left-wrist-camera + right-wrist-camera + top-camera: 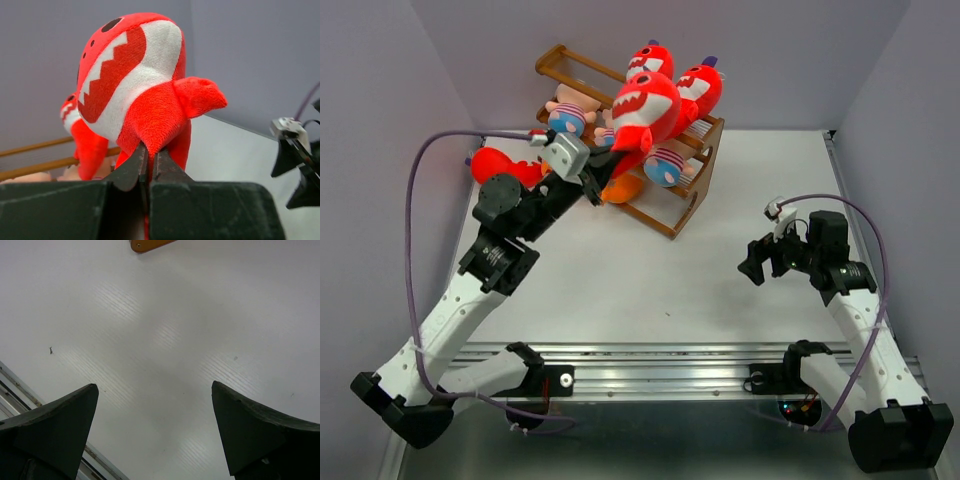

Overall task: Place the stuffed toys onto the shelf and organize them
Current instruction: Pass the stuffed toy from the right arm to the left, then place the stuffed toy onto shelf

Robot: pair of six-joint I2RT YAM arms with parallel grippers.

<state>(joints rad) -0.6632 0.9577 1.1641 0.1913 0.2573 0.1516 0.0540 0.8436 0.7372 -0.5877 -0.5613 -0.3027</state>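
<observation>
My left gripper [149,148] is shut on the lower fin of a red toothy shark [130,75], holding it upright. From above, this shark [645,108] hangs in front of the brown wooden shelf [672,218], with my left gripper [598,180] just below it. Two more red sharks [650,58] [701,87] lie on the top tier. Striped-shirt dolls [567,120] [667,165] sit on the rails, and an orange toy [621,189] is low in the rack. A red toy [500,165] lies on the table left of the shelf. My right gripper [757,262] [155,387] is open over bare table.
Grey walls close in the table at the back and sides. The metal rail [670,362] with both arm bases runs along the near edge. A brown shelf foot [150,244] shows at the top of the right wrist view. My right arm [295,150] appears in the left wrist view.
</observation>
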